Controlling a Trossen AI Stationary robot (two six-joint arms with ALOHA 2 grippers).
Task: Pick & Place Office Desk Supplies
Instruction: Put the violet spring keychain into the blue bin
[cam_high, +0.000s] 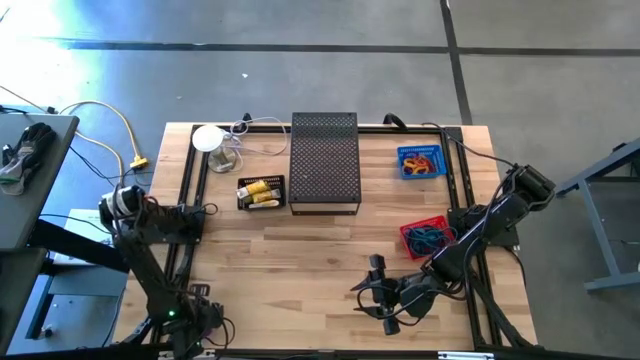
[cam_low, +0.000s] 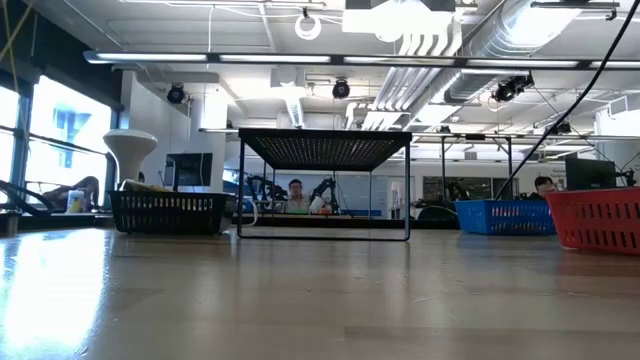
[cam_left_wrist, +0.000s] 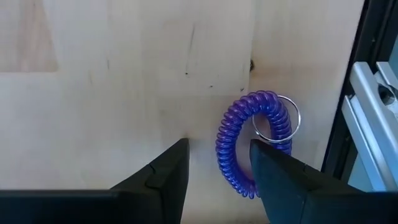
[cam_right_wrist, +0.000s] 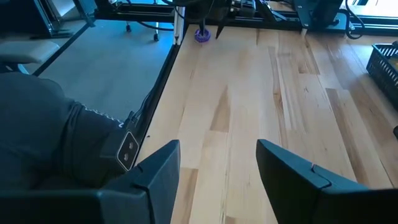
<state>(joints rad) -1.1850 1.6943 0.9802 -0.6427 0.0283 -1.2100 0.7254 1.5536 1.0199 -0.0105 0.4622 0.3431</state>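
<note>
A purple coil keyring (cam_left_wrist: 254, 140) lies on the counter (cam_high: 300, 260) just ahead of the left hand (cam_left_wrist: 217, 171), open and empty like the right hand (cam_right_wrist: 217, 168), while the red basket (cam_high: 428, 238), blue basket (cam_high: 421, 161) and black basket (cam_high: 261, 192) hold small supplies.

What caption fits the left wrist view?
Left gripper open above the wooden table, beside a purple coil keychain.
</note>
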